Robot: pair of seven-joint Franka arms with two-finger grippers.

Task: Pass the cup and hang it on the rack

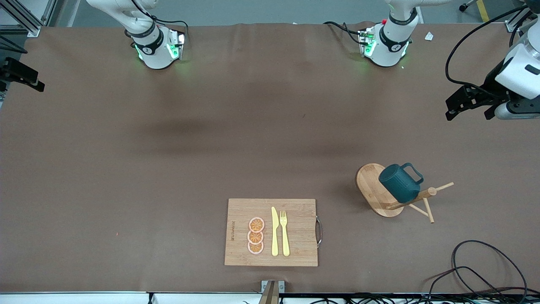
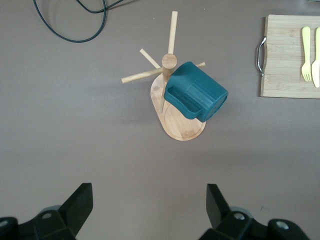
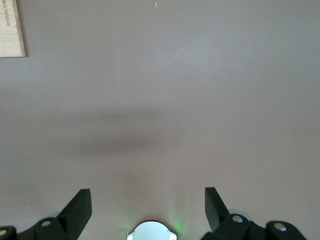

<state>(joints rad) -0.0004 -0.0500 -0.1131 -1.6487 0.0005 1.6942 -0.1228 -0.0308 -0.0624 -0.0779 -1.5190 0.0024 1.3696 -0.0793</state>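
The dark teal cup (image 1: 398, 181) hangs tilted on the light wooden rack (image 1: 369, 181), close against its central post, with nothing gripping it. The rack stands toward the left arm's end of the table. In the left wrist view the cup (image 2: 197, 92) covers part of the oval base of the rack (image 2: 182, 127), and thin pegs stick out from the post's top. My left gripper (image 1: 469, 113) (image 2: 150, 200) hangs open and empty over bare table, apart from the rack. My right gripper (image 3: 148, 202) is open and empty, high over bare table, and waits.
A bamboo cutting board (image 1: 295, 253) with a metal handle lies near the front camera's edge. It carries three orange slices (image 1: 255, 236), a yellow knife (image 1: 274, 231) and a yellow fork (image 1: 284, 232). Black cables (image 1: 485, 274) loop on the table at the left arm's end.
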